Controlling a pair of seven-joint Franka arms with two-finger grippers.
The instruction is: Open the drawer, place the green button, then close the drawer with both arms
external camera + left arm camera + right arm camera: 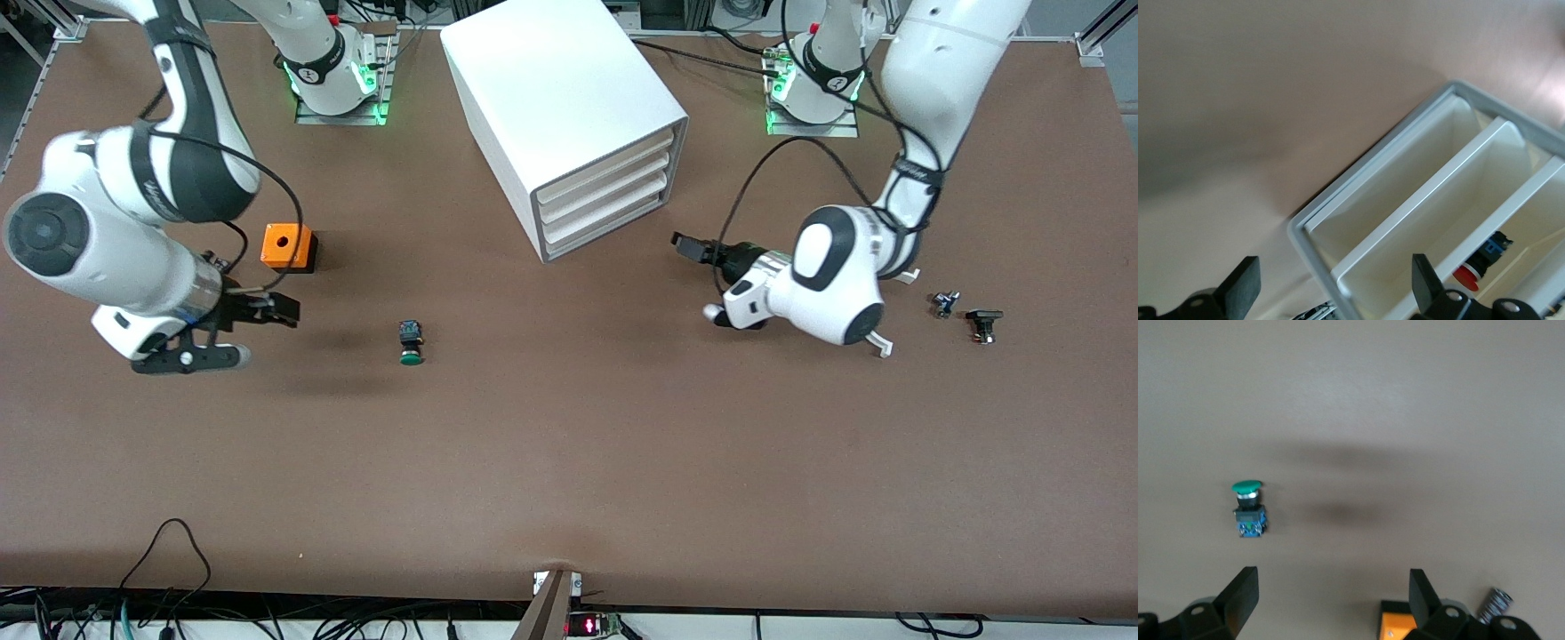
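Note:
The white cabinet [569,107] stands at the back middle of the table. Its bottom drawer [605,228] is pushed in; in the left wrist view it [1405,180] is the tray closest to the table. My left gripper [686,243] is open and empty, well above the table beside the cabinet front, pointing at the drawers [1335,287]. The green-capped button [410,342] lies on its side on the table, also in the right wrist view [1248,508]. My right gripper [277,311] is open and empty, high over the table between the button and the orange cube [1331,597].
An orange cube [287,246] with a round hole sits close to the right gripper, toward the robots' bases [1395,627]. A red-capped button [1469,273] lies in an upper drawer. A small black button part [983,323] and another small part [944,304] lie toward the left arm's end.

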